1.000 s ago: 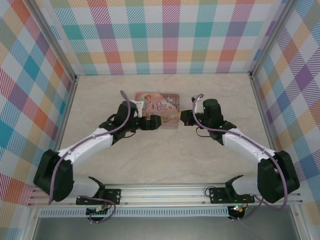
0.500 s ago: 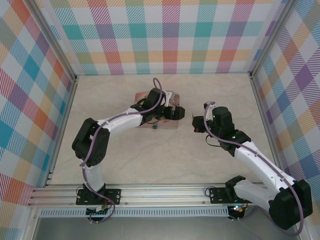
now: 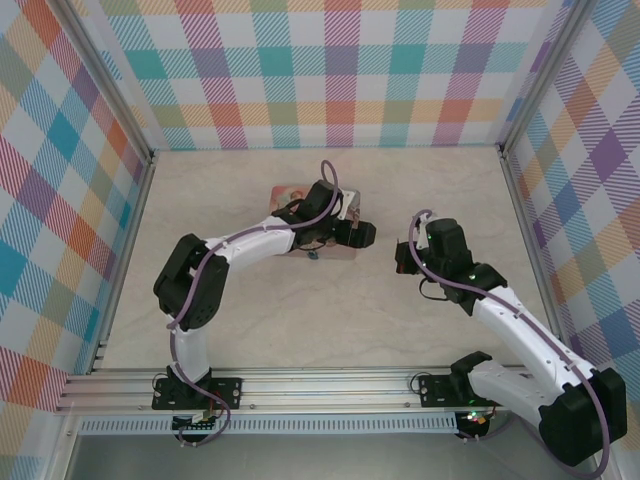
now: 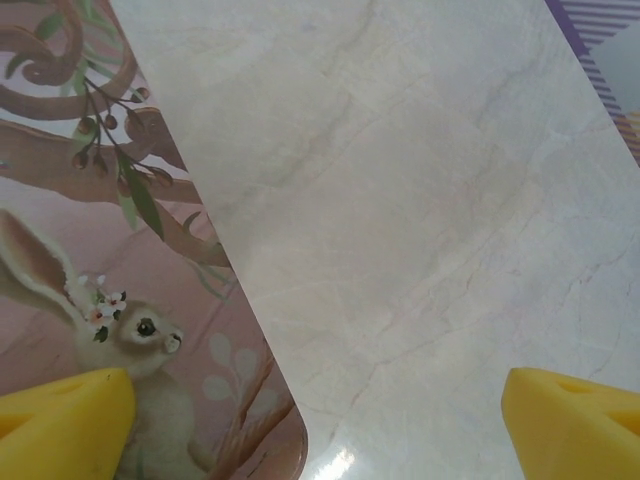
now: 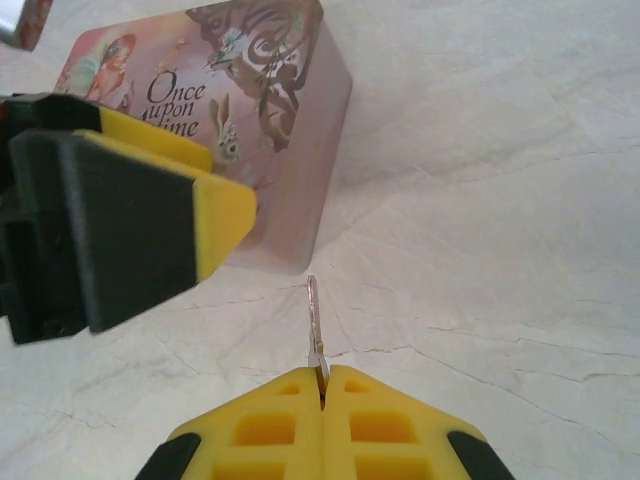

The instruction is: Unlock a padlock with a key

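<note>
Key pinched between right gripper jaws; left gripper jaws spread astride closed tin edge, contents unseen.

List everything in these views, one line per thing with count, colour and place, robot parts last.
Rectangular illustrated tin: one, pink, far centre of the table.
Tiny padlock: one, blue body, hanging on the tin's near side; too small for detail.
Thin metal key: one, silvery, pinched in the right gripper, its free end toward the tin.
Table: one, beige marble pattern, under everything.
Checked walls: three, pastel plaid, left, back and right.
Metal rail: one, silver, near edge.
Left gripper: one, yellow fingertips, open, over the tin's right edge.
Right gripper: one, yellow fingertips, shut on the key, right of the tin.
</note>
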